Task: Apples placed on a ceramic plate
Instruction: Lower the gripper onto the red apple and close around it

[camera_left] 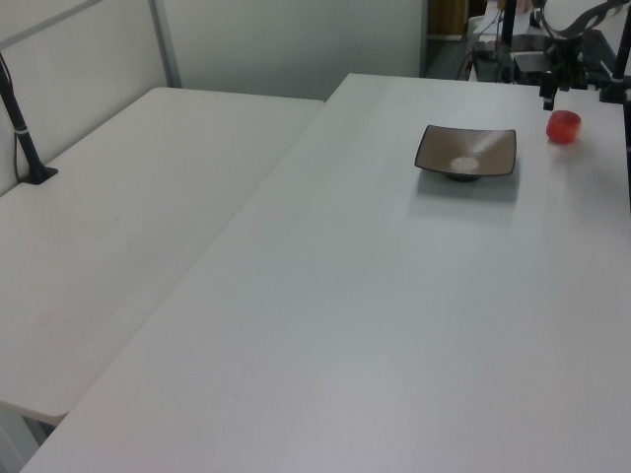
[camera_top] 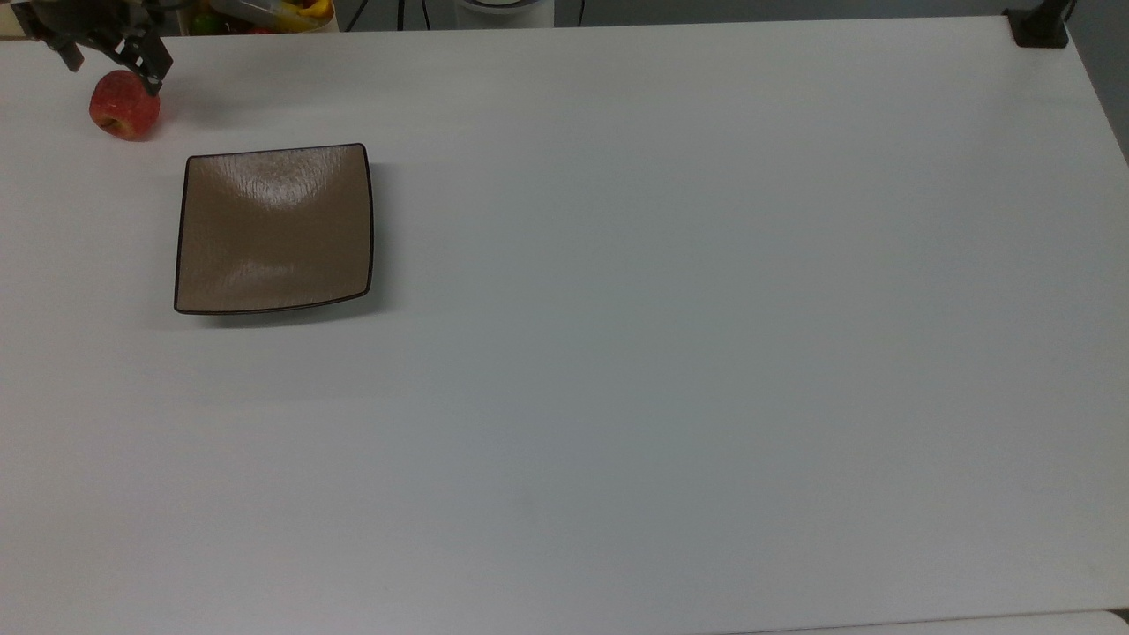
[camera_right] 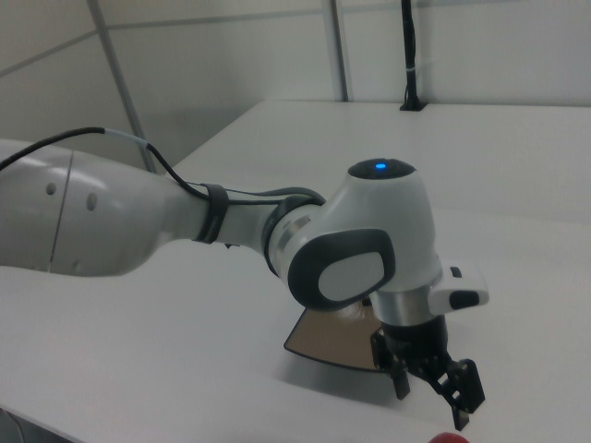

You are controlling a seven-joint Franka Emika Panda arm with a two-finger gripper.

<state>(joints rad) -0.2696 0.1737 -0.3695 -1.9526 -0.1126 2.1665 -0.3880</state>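
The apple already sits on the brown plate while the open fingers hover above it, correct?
Not quite. In the top view the apple lies on the white table, apart from the empty brown plate. The open fingers do hover above it.

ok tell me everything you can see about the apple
The apple is small, round and red with a yellowish patch on its lower side in the top view. It sits on the white table, apart from the tan square plate, toward the top view's upper left. The open hand hangs just over it, fingers still above its top.
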